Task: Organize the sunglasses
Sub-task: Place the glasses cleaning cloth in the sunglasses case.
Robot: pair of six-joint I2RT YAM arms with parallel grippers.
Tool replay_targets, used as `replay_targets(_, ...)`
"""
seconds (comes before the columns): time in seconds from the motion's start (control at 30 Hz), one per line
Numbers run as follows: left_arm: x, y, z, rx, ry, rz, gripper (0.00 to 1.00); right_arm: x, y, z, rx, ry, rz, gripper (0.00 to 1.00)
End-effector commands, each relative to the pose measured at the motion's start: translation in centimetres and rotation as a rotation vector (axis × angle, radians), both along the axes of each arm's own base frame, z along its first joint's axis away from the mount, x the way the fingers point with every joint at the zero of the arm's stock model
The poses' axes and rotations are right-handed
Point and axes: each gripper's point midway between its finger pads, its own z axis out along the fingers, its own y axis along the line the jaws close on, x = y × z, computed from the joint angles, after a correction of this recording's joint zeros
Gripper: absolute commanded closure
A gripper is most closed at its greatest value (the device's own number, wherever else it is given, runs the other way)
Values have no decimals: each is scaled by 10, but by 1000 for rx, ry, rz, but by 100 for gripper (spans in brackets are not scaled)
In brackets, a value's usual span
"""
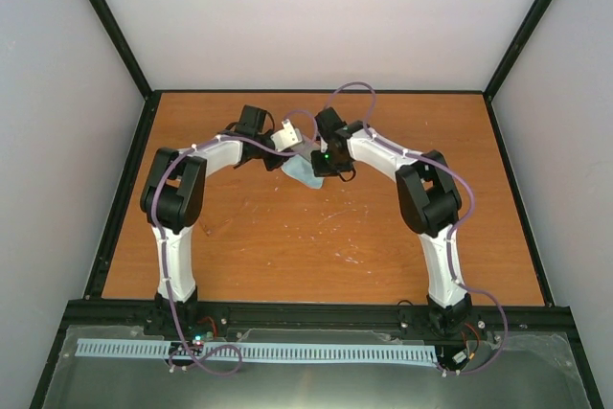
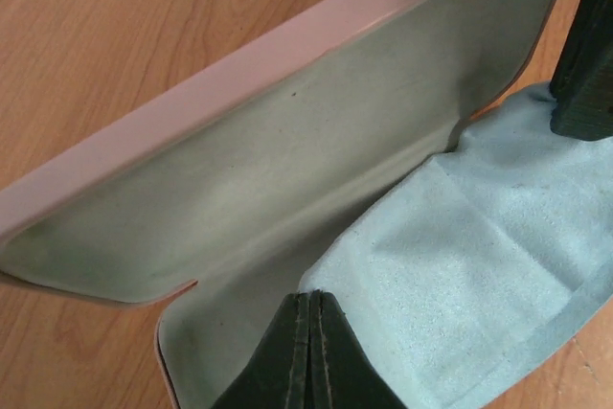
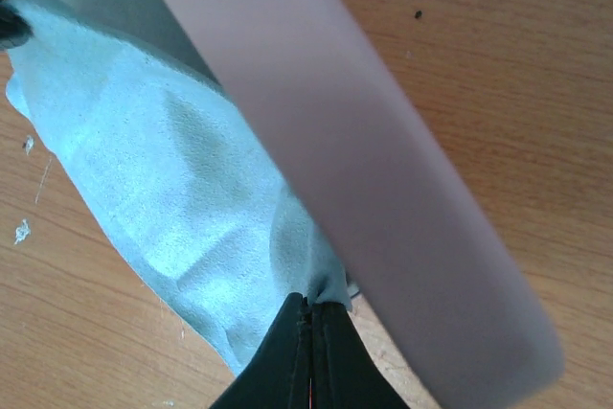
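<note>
A pink sunglasses case [image 2: 239, 79] lies open on the table, its grey-green lining showing; it is hard to make out in the top view. A light blue cleaning cloth [image 2: 479, 265] lies partly in the case's lower half and hangs over its edge. My left gripper [image 2: 312, 299] is shut on one corner of the cloth. My right gripper [image 3: 312, 306] is shut on another edge of the cloth [image 3: 163, 189], right beside the case's pink lid [image 3: 383, 198]. Both grippers meet over the case [image 1: 305, 165]. No sunglasses are in view.
The wooden table [image 1: 316, 237] has black rails along its sides and grey walls around it. The two arms arch in from left and right and come close together at the back middle of the table.
</note>
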Motion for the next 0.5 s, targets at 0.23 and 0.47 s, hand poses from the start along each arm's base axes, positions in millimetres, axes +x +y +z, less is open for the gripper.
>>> replay_targets(0.23,28,13,2,14,-46,9,99,6,8,-10,-24,9,20,97)
replay_targets(0.47,41,24,-2,25,-58,20,100,10,12,-9,-13,9,15,97)
